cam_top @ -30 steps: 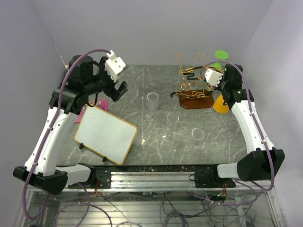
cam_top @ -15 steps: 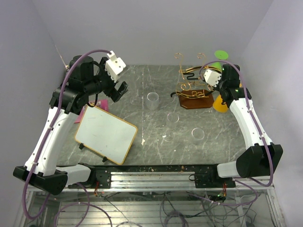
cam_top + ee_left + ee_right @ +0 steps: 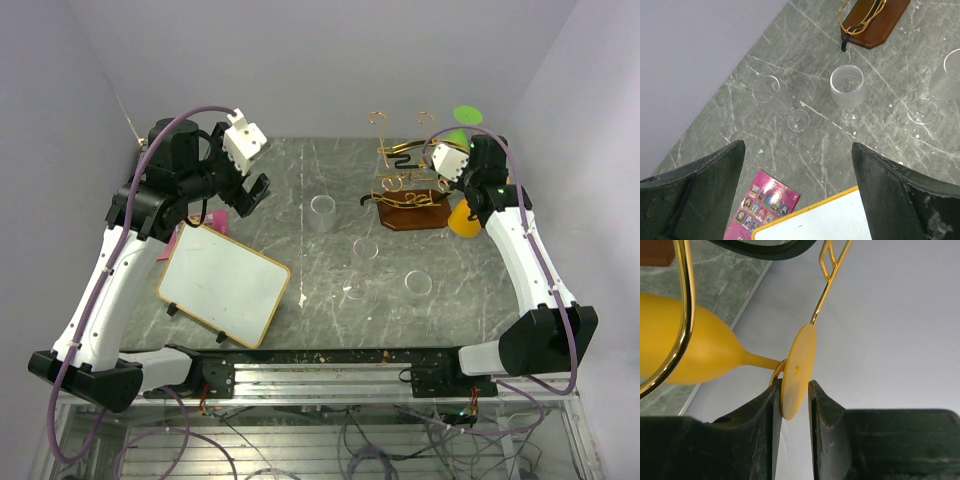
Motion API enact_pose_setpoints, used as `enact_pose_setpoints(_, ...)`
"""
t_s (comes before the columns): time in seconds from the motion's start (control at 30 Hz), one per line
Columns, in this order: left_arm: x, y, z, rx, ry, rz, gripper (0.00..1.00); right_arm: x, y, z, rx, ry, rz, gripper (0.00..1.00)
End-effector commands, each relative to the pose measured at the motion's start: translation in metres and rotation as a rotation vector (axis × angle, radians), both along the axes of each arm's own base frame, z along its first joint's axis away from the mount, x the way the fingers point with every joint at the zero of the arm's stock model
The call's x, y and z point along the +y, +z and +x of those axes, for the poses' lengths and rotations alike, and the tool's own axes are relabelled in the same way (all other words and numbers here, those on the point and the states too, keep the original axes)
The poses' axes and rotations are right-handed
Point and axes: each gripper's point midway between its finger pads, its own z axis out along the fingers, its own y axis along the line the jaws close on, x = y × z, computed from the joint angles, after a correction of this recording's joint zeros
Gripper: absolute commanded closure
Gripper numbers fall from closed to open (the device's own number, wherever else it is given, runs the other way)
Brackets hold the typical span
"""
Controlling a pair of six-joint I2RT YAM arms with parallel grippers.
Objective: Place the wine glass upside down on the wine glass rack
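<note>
A yellow wine glass point(image 3: 680, 347) hangs upside down on the wine glass rack point(image 3: 405, 185), its stem in a gold wire hook point(image 3: 776, 374). In the top view its bowl point(image 3: 463, 216) shows right of the rack's brown base point(image 3: 410, 212). My right gripper point(image 3: 794, 387) straddles the glass's round foot point(image 3: 799, 367): the left finger touches it, and a thin gap separates it from the right finger, so the gripper is slightly open. Far off at the table's left, my left gripper point(image 3: 797, 165) is raised and wide open, holding nothing.
A green glass point(image 3: 462, 120) hangs at the rack's back right. Several clear glasses point(image 3: 322, 212) point(image 3: 366, 250) point(image 3: 418, 285) stand mid-table. A yellow-framed whiteboard point(image 3: 225, 282) and a pink booklet point(image 3: 765, 205) lie at the left.
The right jaws have parted a little, freeing the yellow glass's foot on one side. The right arm shifted slightly. The left arm has stayed put.
</note>
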Motion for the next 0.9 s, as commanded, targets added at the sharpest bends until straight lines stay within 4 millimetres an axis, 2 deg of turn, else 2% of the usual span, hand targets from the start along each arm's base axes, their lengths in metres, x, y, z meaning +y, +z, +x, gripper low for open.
enact_pose_setpoints(0.0, 0.001, 0.001, -0.001, -0.008, -0.009, 0.004, 0.02, 0.007, 0.015, 0.001, -0.049, 0.007, 0.052, 0.74)
enact_pose_setpoints(0.6, 0.001, -0.001, -0.002, -0.003, -0.011, 0.005, 0.02, 0.015, 0.022, 0.003, -0.084, -0.011, 0.151, 0.73)
enact_pose_setpoints(0.87, 0.002, -0.003, -0.002, -0.004, -0.011, 0.009, 0.02, 0.025, 0.016, 0.002, -0.059, 0.011, 0.218, 0.71)
